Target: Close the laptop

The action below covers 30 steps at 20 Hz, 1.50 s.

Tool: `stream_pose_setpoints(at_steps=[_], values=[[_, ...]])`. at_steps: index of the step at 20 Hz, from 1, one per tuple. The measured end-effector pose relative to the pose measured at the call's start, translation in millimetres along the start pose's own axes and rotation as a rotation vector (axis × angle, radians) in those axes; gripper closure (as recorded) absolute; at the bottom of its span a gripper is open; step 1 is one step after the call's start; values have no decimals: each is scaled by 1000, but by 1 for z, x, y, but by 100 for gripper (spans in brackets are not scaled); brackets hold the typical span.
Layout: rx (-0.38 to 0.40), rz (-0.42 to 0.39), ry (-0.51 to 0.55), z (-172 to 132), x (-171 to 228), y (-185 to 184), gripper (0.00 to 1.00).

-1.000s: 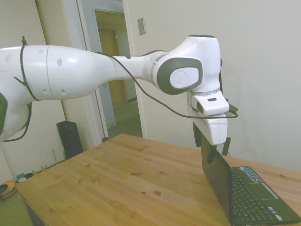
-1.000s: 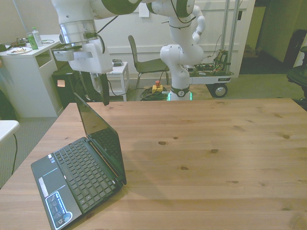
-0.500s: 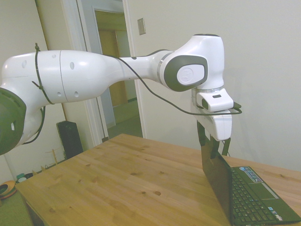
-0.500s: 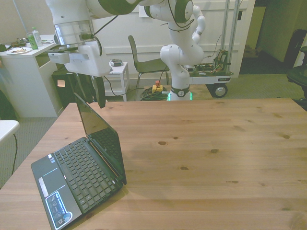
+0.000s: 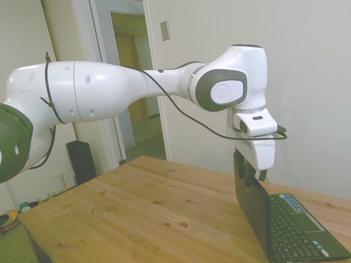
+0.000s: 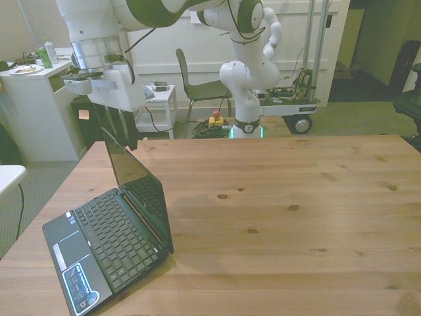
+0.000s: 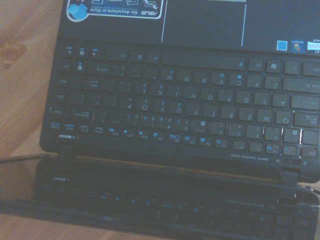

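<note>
The black laptop (image 6: 112, 240) stands open near the table's corner at the front view's left, its glossy lid (image 6: 135, 187) raised a little past upright. The side view has the lid (image 5: 251, 205) edge-on with the keyboard (image 5: 290, 224) beyond it. My gripper (image 6: 117, 131) hangs open, pointing down, just above the far end of the lid's top edge, with both fingers (image 5: 238, 163) on the lid's back side. The wrist view looks down on the keyboard (image 7: 175, 110), the palm-rest stickers (image 7: 115, 10) and the lid's inner face (image 7: 150, 205).
The laptop's palm rest lies close to the wooden table's edge (image 6: 26, 253). Behind the table stand a white cabinet (image 6: 39, 105), a chair (image 6: 197, 85) and a second white robot on a cart (image 6: 253, 72).
The gripper has barely moved, and its fingers are still near the lid's top edge. The laptop has not moved.
</note>
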<state>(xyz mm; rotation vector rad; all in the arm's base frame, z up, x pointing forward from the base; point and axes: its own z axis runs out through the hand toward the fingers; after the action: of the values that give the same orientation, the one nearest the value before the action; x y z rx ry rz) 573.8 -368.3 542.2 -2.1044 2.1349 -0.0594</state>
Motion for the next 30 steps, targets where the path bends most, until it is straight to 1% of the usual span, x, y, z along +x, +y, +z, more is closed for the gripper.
stream_pose_setpoints(at_steps=[11, 15, 17, 20, 23, 28, 30], values=[[-6, 23, -5, 5, 17, 4, 100], [-6, 44, -19, 5, 38, -2, 100], [-7, 62, -22, 12, 57, -4, 100], [-22, 88, -29, 34, 87, -4, 100], [-22, 102, -11, 52, 110, -7, 100], [-2, 112, 51, 68, 118, -26, 100], [-10, 117, 93, 82, 116, -35, 100]])
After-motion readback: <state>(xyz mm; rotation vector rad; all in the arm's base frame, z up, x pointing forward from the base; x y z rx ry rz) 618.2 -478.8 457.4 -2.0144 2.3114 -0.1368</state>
